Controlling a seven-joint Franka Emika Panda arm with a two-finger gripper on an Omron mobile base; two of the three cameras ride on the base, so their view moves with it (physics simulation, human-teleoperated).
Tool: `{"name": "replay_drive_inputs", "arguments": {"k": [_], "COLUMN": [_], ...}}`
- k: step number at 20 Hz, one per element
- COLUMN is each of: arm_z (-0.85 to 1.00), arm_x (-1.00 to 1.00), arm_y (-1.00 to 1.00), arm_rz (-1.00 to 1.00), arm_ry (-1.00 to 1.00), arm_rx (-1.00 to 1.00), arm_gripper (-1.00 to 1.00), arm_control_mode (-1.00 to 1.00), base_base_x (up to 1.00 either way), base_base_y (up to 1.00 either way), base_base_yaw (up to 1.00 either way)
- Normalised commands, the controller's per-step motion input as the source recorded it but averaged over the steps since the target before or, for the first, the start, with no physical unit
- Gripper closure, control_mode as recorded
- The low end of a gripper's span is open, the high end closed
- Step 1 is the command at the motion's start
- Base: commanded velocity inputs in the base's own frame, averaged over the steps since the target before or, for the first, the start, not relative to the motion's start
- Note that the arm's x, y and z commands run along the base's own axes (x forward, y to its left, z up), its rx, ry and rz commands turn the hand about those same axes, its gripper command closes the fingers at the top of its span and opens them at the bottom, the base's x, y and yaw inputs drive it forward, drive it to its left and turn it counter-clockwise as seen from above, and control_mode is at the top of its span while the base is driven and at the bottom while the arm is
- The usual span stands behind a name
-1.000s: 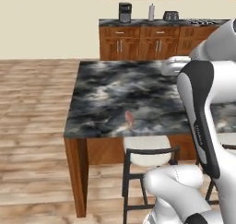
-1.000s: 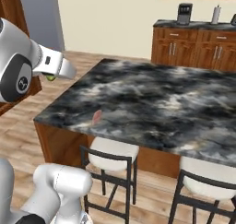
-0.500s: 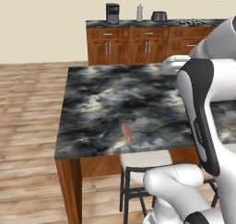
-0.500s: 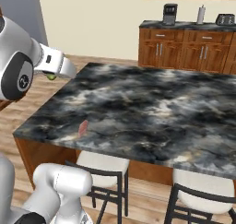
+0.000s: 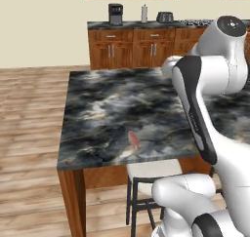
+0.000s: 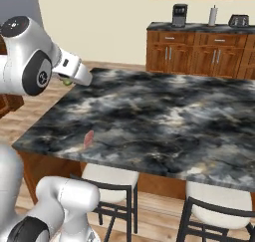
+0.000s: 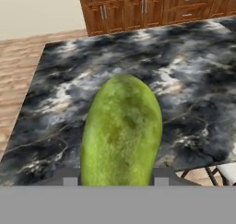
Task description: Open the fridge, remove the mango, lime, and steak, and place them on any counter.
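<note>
Hand is gripping the mango, closed around its near end; the yellow-green fruit is hanging above the marbled tabletop, pointing out over it. In the right base view a bit of green is showing under the wrist, off the tabletop's left edge. Steak is lying flat near the front edge of the tabletop, above a white stool.

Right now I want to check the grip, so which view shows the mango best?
The hand view: the mango looms large and close, elongated and yellow-green, above the marbled counter. The right base view gives a small green sliver under the wrist. In the left base view the arm hides it.
</note>
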Motion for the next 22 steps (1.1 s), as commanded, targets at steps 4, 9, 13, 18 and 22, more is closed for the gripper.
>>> {"name": "replay_drive_inputs", "arguments": {"k": [4,9,13,18,22], "arm_z": [-0.39,-0.47,-0.55,-0.52,-0.52], "arm_x": [0.79,0.76,0.89,0.81,0.76], "arm_y": [-0.04,-0.14,-0.15,-0.16,-0.19], "arm_rz": [-0.01,0.00,0.00,0.00,0.00], "arm_ry": [0.08,0.25,0.18,0.15,0.15], "arm_rx": [0.04,0.01,0.00,0.00,0.00], "arm_gripper": [1.00,1.00,1.00,1.00,1.00], "arm_control_mode": [-1.00,-1.00,-1.00,-1.00,-1.00], "base_base_x": [0.00,0.00,0.00,0.00,0.00], "base_base_y": [0.00,0.00,0.00,0.00,0.00], "base_base_yaw": [0.00,0.00,0.00,0.00,0.00]}}
